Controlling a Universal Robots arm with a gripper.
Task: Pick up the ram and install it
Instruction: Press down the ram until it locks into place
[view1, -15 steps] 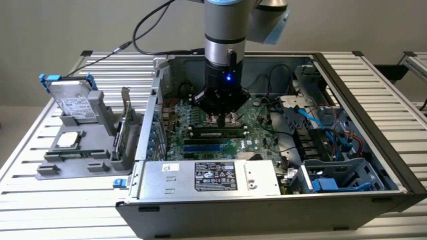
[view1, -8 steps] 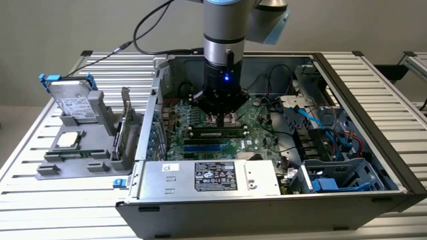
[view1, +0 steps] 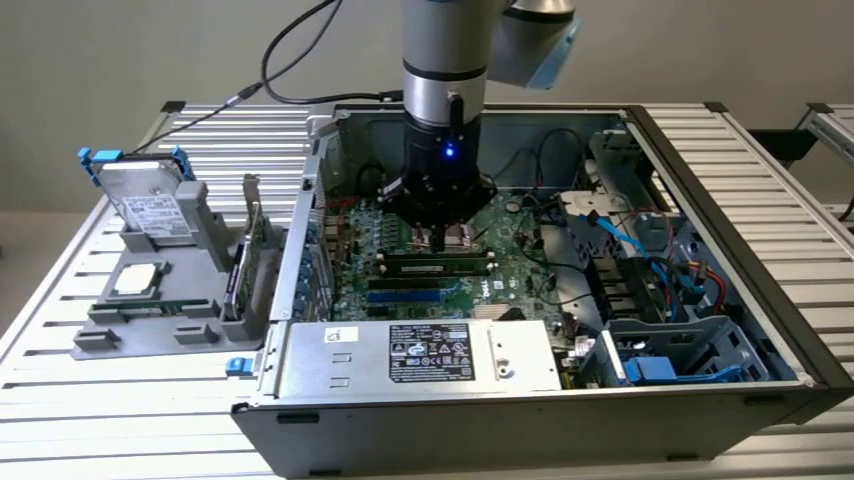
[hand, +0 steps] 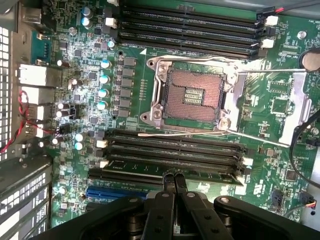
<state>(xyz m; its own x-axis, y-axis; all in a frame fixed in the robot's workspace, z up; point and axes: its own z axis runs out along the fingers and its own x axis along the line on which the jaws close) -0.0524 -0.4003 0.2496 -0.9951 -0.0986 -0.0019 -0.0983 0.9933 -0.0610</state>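
The ram (view1: 434, 266) stands upright in a slot of the green board (hand: 280, 95) inside the computer case (view1: 747, 330), its long axis running across the case from the exterior view's left to right, towards the power supply box (view1: 414, 355) at the front wall. The gripper (hand: 173, 176) stands directly above its middle, fingers (hand: 180, 181) pressed together, tips at or just on the ram's top edge; whether they actually touch it is hard to tell. In the wrist view the stick's green strip runs crosswise to the fingers, beside the empty slots (hand: 175, 150).
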